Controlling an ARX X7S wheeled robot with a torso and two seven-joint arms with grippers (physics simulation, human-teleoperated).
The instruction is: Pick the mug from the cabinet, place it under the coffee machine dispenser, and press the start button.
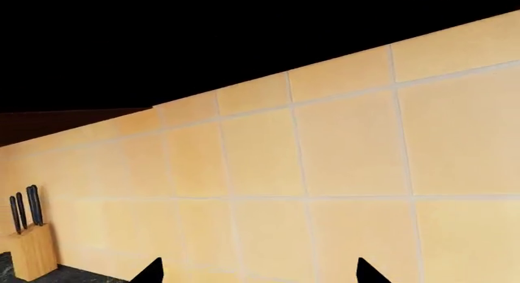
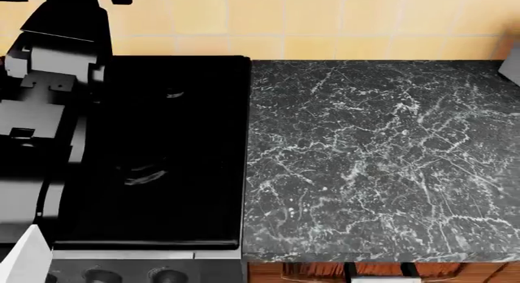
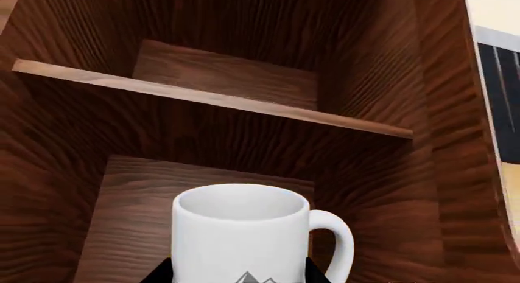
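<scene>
The white mug (image 3: 240, 234) is held upright in the air in front of the dark wooden cabinet (image 3: 138, 192), its loop handle (image 3: 337, 240) off to one side and the tip of a dark mountain logo showing low on its front. My right gripper (image 3: 237, 274) has its two black fingertips (image 3: 162, 272) pressed against opposite sides of the mug's body, shut on it. In the left wrist view my left gripper (image 1: 260, 274) is open and holds nothing, facing the tiled wall. The coffee machine dispenser and its start button are out of view.
A shelf board (image 3: 211, 95) crosses the cabinet above the mug. Below the head camera lie a black stovetop (image 2: 154, 149) with knobs (image 2: 97, 276) and a dark marble counter (image 2: 382, 155). My left arm (image 2: 49, 82) rises at the left. A knife block (image 1: 33, 252) stands by the tiled wall (image 1: 341, 149).
</scene>
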